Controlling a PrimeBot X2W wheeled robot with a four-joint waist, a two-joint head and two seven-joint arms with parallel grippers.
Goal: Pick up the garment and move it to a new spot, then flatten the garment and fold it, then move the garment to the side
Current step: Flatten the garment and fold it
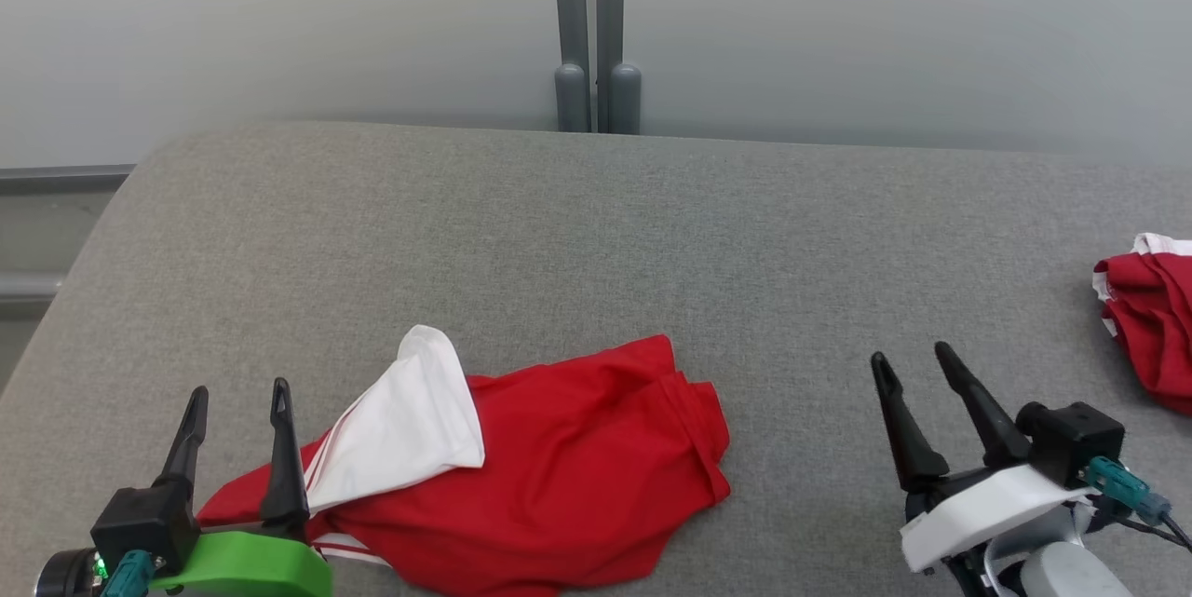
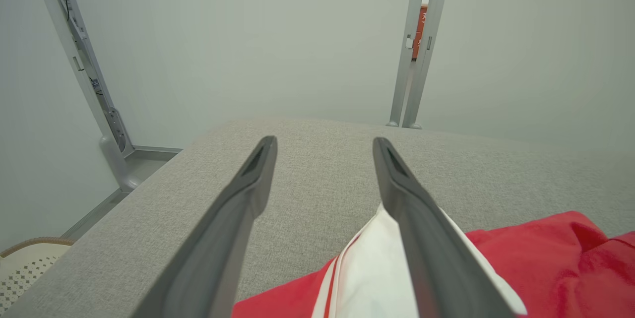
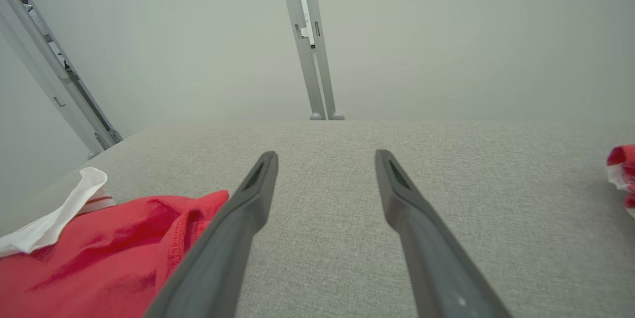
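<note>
A red garment [image 1: 559, 467] with a white panel [image 1: 410, 429] lies crumpled on the grey padded table [image 1: 596, 234], near its front edge and left of centre. My left gripper [image 1: 239, 390] stands open at the garment's left end, its right finger over the white panel [image 2: 367, 278]. To the right of the garment, apart from it, my right gripper [image 1: 911, 357] is open over bare table. The right wrist view has the garment [image 3: 99, 253] at lower left, beside the left finger.
A second red and white garment [image 1: 1150, 327] lies bunched at the table's right edge, also seen as a red bundle [image 3: 622, 169]. Grey posts [image 1: 596, 29] rise behind the table against a pale wall. A pale woven basket [image 2: 25, 263] stands on the floor at the left.
</note>
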